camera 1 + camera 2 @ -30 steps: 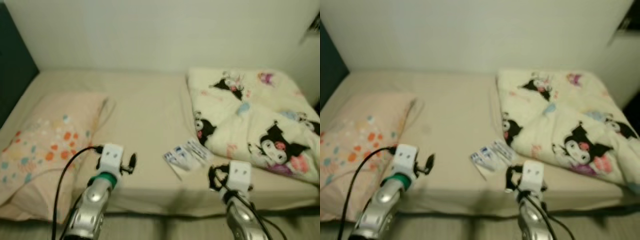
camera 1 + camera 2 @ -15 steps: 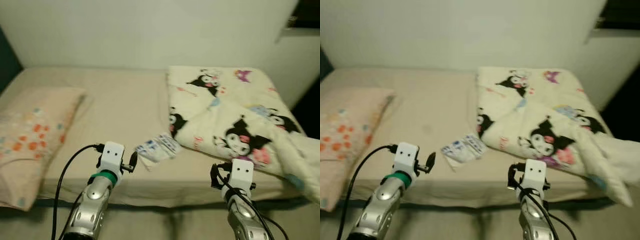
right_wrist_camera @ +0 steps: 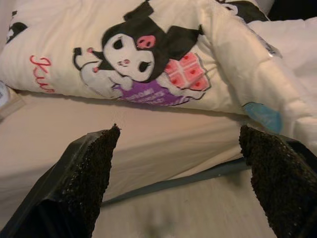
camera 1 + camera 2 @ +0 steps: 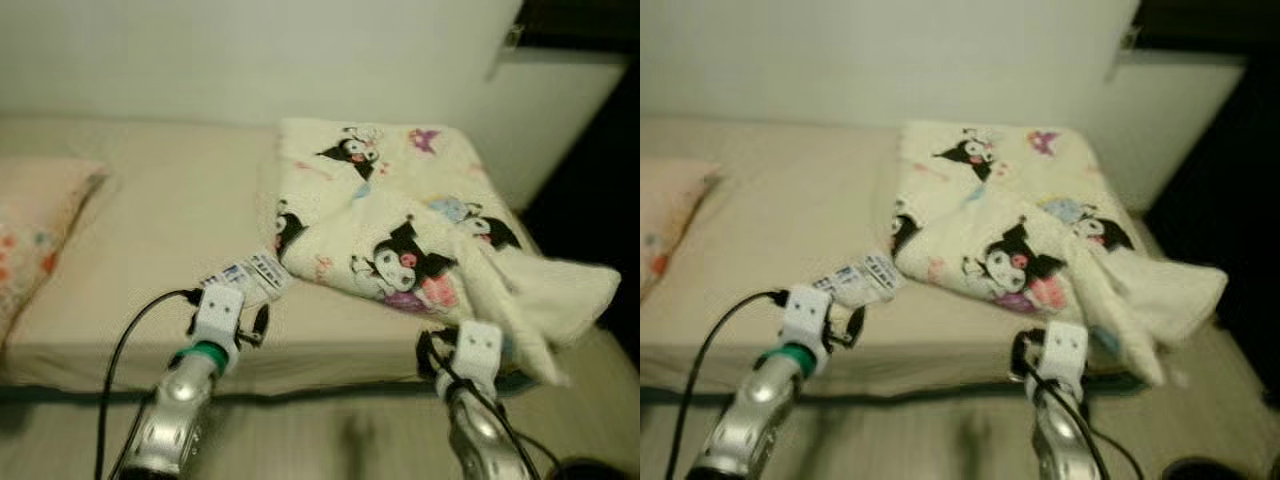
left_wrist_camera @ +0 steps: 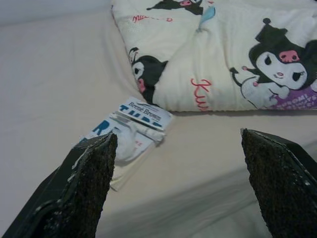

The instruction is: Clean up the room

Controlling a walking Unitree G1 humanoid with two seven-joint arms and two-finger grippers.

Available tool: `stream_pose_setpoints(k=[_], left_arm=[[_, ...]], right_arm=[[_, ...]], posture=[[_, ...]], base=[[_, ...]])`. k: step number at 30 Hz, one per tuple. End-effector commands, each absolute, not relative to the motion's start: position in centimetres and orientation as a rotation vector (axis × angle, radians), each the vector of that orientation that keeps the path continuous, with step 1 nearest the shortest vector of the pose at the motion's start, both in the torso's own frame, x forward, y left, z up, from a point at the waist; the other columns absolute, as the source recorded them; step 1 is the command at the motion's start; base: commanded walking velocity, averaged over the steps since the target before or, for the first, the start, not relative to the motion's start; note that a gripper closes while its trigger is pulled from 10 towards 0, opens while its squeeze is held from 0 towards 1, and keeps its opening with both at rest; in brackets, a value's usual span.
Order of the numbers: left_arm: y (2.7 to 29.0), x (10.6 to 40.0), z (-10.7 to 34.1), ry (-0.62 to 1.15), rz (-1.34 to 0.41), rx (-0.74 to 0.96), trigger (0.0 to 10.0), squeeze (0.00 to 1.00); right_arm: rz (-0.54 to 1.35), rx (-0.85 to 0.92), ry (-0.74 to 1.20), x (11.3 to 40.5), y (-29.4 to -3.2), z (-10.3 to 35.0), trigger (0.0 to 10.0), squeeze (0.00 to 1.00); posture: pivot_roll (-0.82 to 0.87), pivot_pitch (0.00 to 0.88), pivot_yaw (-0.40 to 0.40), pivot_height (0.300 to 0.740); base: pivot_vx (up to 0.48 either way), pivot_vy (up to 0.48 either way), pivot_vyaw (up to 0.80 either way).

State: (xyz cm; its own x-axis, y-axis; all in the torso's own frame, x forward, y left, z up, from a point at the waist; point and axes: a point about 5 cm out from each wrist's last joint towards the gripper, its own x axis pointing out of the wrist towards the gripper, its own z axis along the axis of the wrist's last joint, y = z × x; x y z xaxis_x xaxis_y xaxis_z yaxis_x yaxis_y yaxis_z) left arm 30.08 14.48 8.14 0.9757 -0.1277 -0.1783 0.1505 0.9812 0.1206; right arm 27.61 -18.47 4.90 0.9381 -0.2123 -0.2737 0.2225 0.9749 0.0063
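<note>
Bed point(image 4: 150, 220) takes up most of the view, with the cartoon-print blanket point(image 4: 400, 220) bunched at its right end, one corner drooping off the edge. It's soft and floppy, so grab a corner. Beside it sit some paperback books, I think; light, pinch an edge. Left gripper point(image 5: 178, 163) and right gripper point(image 3: 181, 163) both hover at the bed edge, jaws apart, empty.

Dim, warm indoor light is falling evenly over the bed point(image 4: 150, 220), and both eye views are looking soft and smeared, with the floor point(image 4: 330, 440) at the bottom blurring most. The right side is sinking into deep shadow. The wrist views are staying sharper on the blanket point(image 3: 148, 54), while the near black fingers point(image 5: 89, 183) are going out of focus.
</note>
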Motion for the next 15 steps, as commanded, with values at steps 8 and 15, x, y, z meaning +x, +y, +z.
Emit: stream_pose_setpoints(k=[8,15], left_arm=[[14.36,29.62,6.88,0.249,-0.132,0.089,10.0,0.0],[14.53,29.73,7.19,0.228,-0.14,0.109,10.0,0.0]], right_arm=[[-0.225,0.038,0.298,27.25,-18.68,4.21,10.0,0.0],[-0.226,0.046,0.301,27.31,-18.61,4.18,10.0,0.0]], posture=[[0.1,0.0,0.026,0.74],[0.1,0.0,0.022,0.74]], base=[[0.0,0.459,0.0],[0.0,0.274,0.0]])
